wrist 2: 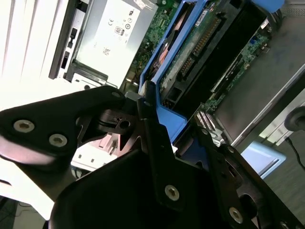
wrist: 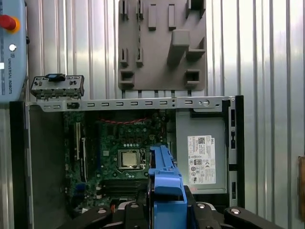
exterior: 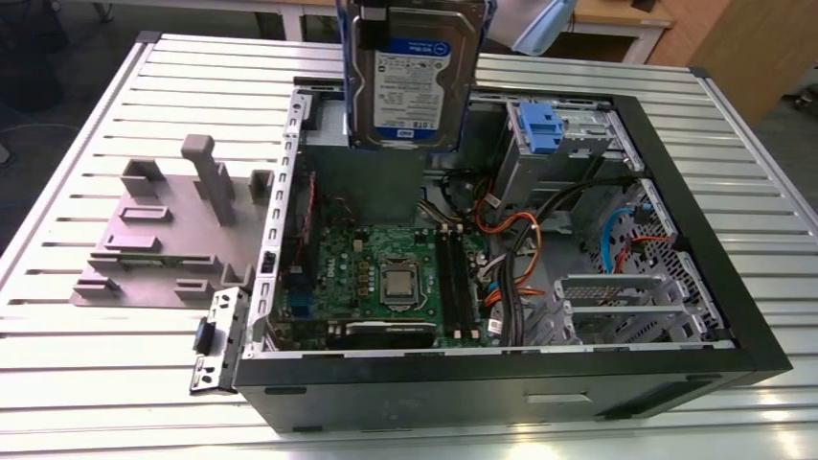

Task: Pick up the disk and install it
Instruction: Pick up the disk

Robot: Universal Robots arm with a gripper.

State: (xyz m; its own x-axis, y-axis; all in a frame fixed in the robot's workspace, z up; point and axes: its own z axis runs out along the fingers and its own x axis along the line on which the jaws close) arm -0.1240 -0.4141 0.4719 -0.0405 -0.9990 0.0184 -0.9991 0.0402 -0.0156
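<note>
While fingers (wrist 2: 155,138) pinch the disk (exterior: 416,81) over the open case (exterior: 511,374) — motherboard (exterior: 383,278) inside.

Case (exterior: 511,376) lies open side up, so top access is free. Walls ring the inside, no side entry. Disk (exterior: 416,72), pinched in gripper (wrist: 167,212), hangs above the PSU (wrist: 200,157) end, apart from all inside parts. Mid case, mobo (exterior: 371,268) is low and flat w/ CPU socket (exterior: 400,284), open room above. Exterior view's right is tight: drive cage (exterior: 581,144) w/ blue latch (exterior: 537,125), cable bundle (exterior: 511,235) crossing btw cage and mobo, metal bay bracket (exterior: 614,302). Outside, on exterior view's left, grey holder (exterior: 167,225) w/ upright posts sits just beside case wall on slatted table (exterior: 102,383). Metal flap (exterior: 217,340) juts out at case corner.
</note>
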